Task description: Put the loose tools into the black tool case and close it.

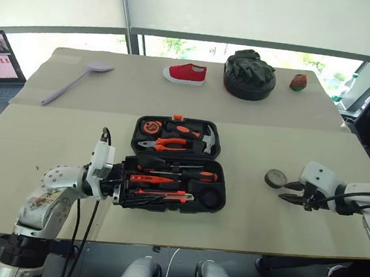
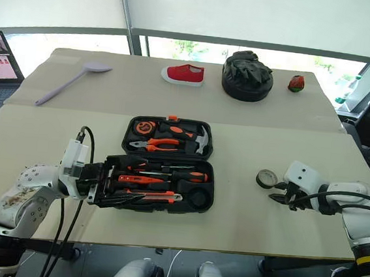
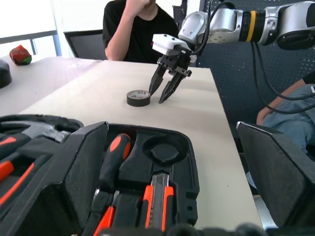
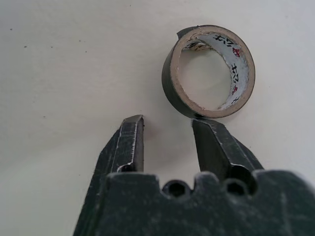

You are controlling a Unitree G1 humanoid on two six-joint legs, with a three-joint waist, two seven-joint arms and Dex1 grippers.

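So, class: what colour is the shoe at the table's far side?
Red with a white sole: the shoe, best in the left eye view.

1. The left arm reaches in from the left, its wrist turned so the left gripper [image 1: 118, 191] points level toward the right.
2. Its black fingers stand wide apart.
3. The right arm comes in from the right edge, forearm low over the table.
4. The right gripper [image 3: 165, 91] tilts downward, its two fingers parted with a gap between the tips.
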